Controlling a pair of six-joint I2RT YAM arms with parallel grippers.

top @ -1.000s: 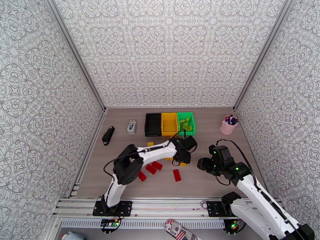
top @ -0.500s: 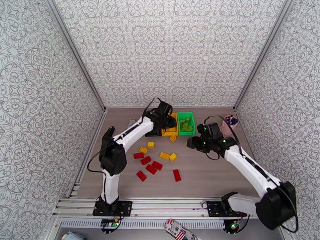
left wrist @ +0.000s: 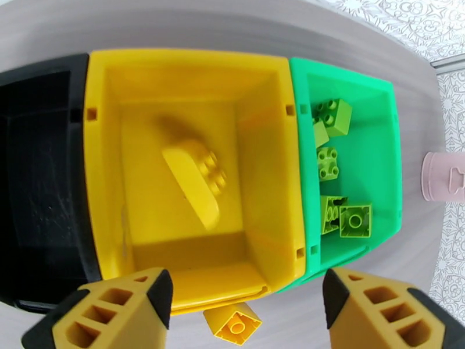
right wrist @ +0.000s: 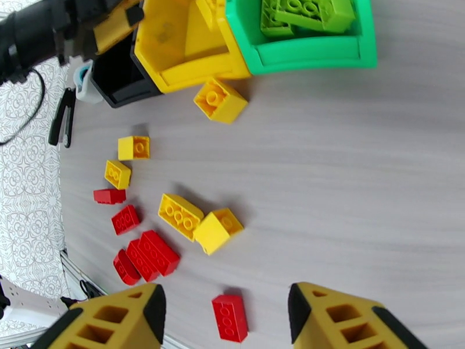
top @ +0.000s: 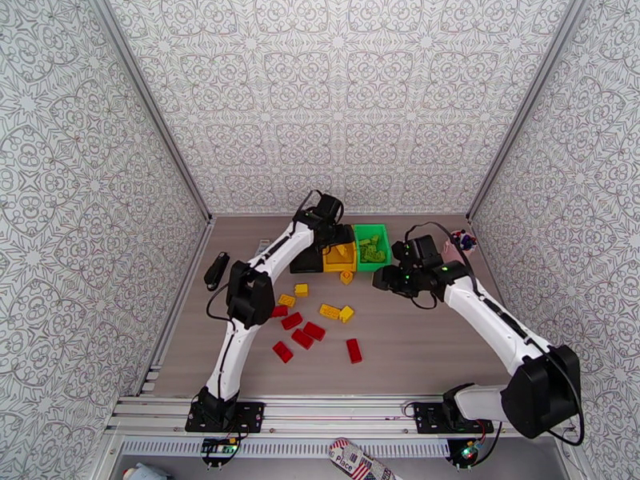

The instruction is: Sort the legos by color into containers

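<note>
My left gripper hangs open over the yellow container, where a yellow lego lies blurred on the floor of the bin. The green container beside it holds several lime legos. The black container sits on the other side. My right gripper is open and holds nothing, low over the table in front of the green container. Loose yellow legos and red legos are scattered at mid-table. One yellow lego rests against the yellow container's front.
A pink cup of pens stands at the back right beside the right arm. A black stapler lies near the left wall. A single red lego lies on the table under my right fingers. Patterned walls close in three sides.
The left arm swung from the loose legos up to the yellow container and opened, dropping a yellow lego into it. The right arm stretched forward toward the containers.
</note>
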